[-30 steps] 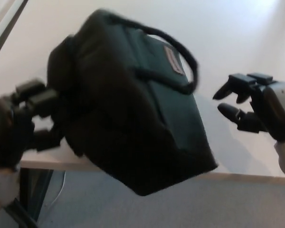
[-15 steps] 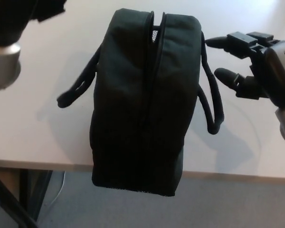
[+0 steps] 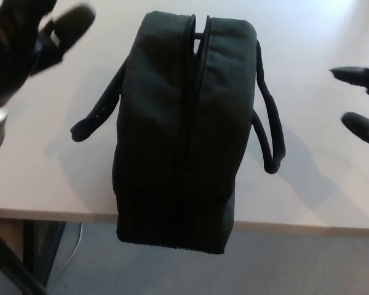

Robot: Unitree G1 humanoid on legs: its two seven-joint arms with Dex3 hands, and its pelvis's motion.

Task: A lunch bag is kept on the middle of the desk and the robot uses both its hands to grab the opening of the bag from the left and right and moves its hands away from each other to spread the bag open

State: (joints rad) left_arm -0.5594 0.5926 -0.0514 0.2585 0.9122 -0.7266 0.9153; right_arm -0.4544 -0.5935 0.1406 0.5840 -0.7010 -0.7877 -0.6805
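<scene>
Centrally, a black soft fabric lunch bag (image 3: 181, 132) standing upright on a pale white desk top (image 3: 307, 184), its near end overhanging the front edge of the desk. Along the top, a dark zip seam (image 3: 194, 92) running from far to near, parted only slightly at the far end, with a bit of light mesh lining showing there. On the bag's left, a black rope-like carry handle (image 3: 98, 114) drooping down onto the desk; on the right, a matching black loop handle (image 3: 270, 132) hanging down the side.

At upper left, the black left hand (image 3: 24, 43), blurred and close to the camera, raised clear of the bag, fingers spread, grasping nothing. At the right edge, only two black fingertips of the right hand (image 3: 363, 101) showing, spaced apart, well clear of the right handle and touching nothing; released, holding nothing.

Below the desk edge, grey carpeted floor (image 3: 295, 264) and a dark desk leg (image 3: 15, 261) at lower left.
</scene>
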